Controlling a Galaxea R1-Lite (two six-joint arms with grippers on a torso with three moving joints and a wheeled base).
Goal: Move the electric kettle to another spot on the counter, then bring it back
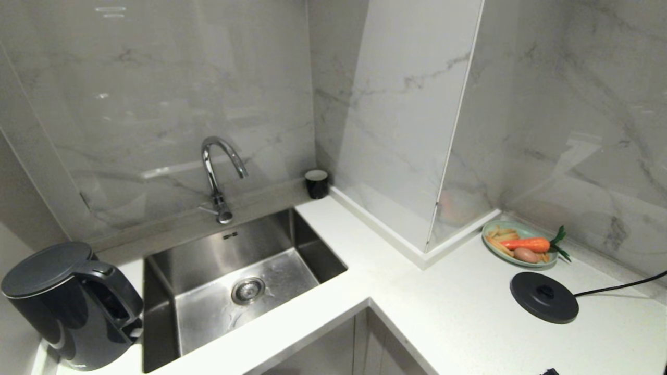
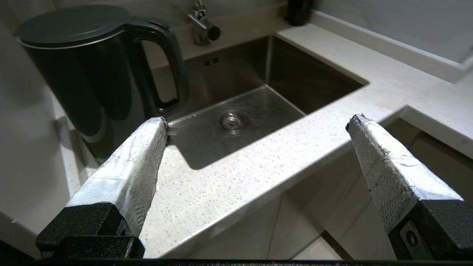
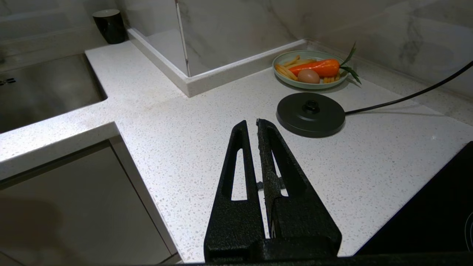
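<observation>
Standing: electric kettle (image 1: 68,302) | white counter (image 1: 469,312) | left of sink (image 1: 234,281)

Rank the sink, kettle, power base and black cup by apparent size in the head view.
1. sink
2. electric kettle, though it sits nearest the camera
3. power base
4. black cup, farthest away

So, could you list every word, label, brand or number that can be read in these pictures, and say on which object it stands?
No text can be read anywhere.
Electric kettle: a faint pale mark near its bottom, too blurred to read.
Sink: two small dark slots on the back wall, openings and not writing.
Power base, black cup, plate, counter: no lettering visible.
</observation>
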